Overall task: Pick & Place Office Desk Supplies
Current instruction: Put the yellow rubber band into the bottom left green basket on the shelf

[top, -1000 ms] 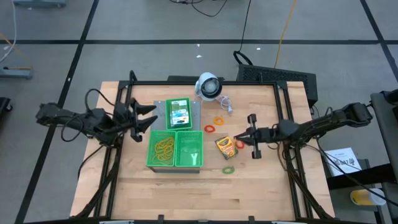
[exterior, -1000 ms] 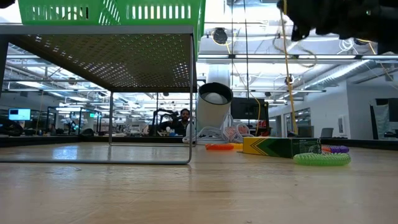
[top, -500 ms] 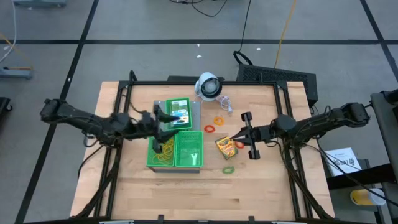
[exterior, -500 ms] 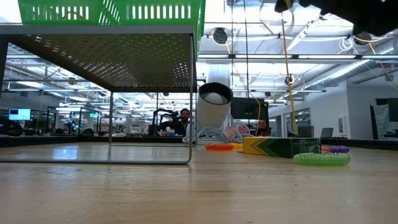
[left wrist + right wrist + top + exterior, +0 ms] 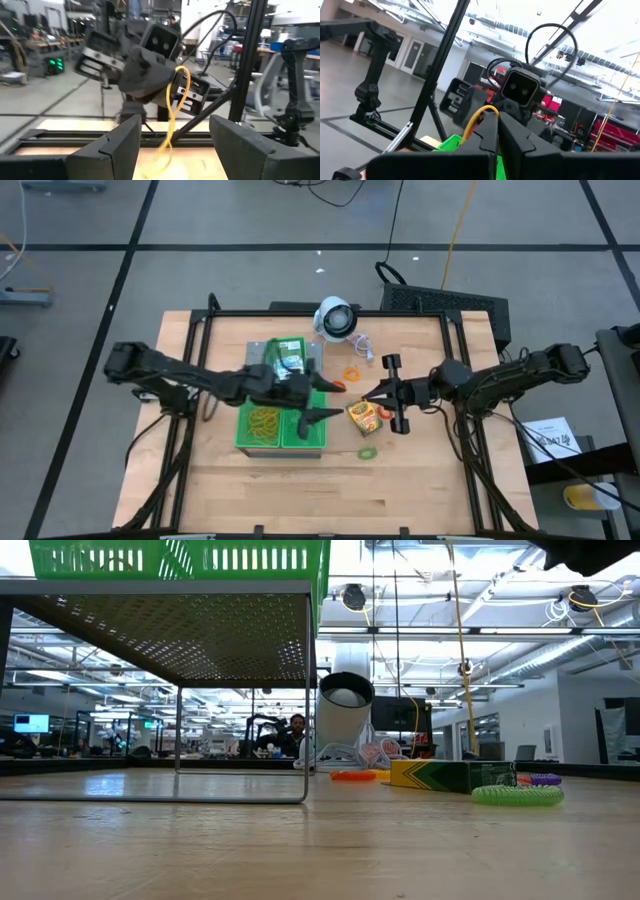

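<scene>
My right gripper [image 5: 364, 395] is shut on a tan-yellow rubber band [image 5: 176, 95], held level above the table and pointing toward the table's left. Facing it, my left gripper [image 5: 328, 400] stands open above the green trays' [image 5: 300, 435] right edge. In the left wrist view the band's lower end hangs between the open fingers [image 5: 120, 145], apart from them. One crayon box [image 5: 363, 415] lies flat on the table below the grippers; a green package [image 5: 288, 358] lies in the far tray. Green [image 5: 368, 452], orange [image 5: 350, 373] and red [image 5: 386, 412] bands lie on the wood. My right gripper pinches the tan-yellow rubber band at the top of its loop [image 5: 479, 113] between its two shut fingers. The fingers come nearly level from the table's right. The band hangs slack below them [image 5: 165, 142], lifted clear of the table.
Several yellow bands [image 5: 265, 420] lie in the near-left tray compartment. The trays sit on a raised mesh shelf [image 5: 170, 630]. A white round device [image 5: 335, 318] with a cord stands at the far edge. A black frame rims the table [image 5: 455, 360].
My left gripper has swung from the table's left edge across the trays toward the right gripper, staying open. My right gripper has risen, leaving the top of the low view, and moved slightly toward the table's left.
</scene>
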Robot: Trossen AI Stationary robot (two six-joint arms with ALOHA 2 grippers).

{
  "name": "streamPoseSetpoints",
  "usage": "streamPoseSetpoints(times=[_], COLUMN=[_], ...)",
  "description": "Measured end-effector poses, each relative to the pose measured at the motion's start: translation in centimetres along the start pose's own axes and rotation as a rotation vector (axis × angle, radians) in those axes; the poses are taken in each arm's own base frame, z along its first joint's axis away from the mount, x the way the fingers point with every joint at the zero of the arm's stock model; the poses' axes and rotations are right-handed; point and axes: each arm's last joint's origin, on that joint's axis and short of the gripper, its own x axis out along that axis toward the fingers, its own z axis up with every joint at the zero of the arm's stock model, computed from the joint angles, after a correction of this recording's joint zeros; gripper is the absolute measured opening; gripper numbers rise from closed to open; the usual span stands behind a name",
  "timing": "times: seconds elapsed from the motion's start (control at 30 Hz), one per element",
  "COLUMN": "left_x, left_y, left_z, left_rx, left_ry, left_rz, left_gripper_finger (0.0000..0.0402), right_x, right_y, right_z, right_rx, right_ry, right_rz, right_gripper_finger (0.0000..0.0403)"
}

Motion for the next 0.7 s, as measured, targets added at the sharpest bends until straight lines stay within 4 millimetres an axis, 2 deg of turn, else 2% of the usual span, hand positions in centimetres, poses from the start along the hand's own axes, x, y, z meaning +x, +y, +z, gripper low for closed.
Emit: streamPoseSetpoints(times=[0.2,0.37,0.7], left_x=[3.3,5.1,5.4], left_y=[0.7,1.0,0.9], left_z=[-1.0,-2.2,-2.0], left_rx=[-0.079,-0.098,-0.096], left_ry=[0.033,0.075,0.065], left_rz=[-0.114,-0.117,-0.176], left_gripper_finger=[0.0244,0.0244,0.0244], right_x=[0.1,0.1,0.1], right_y=[-0.1,0.1,0.1], right_z=[0.1,0.1,-0.2], right_rx=[-0.007,0.011,-0.026], right_ry=[0.003,-0.01,0.032], right_rz=[0.002,0.047,0.027], right_gripper_finger=[0.0,0.0,0.0])
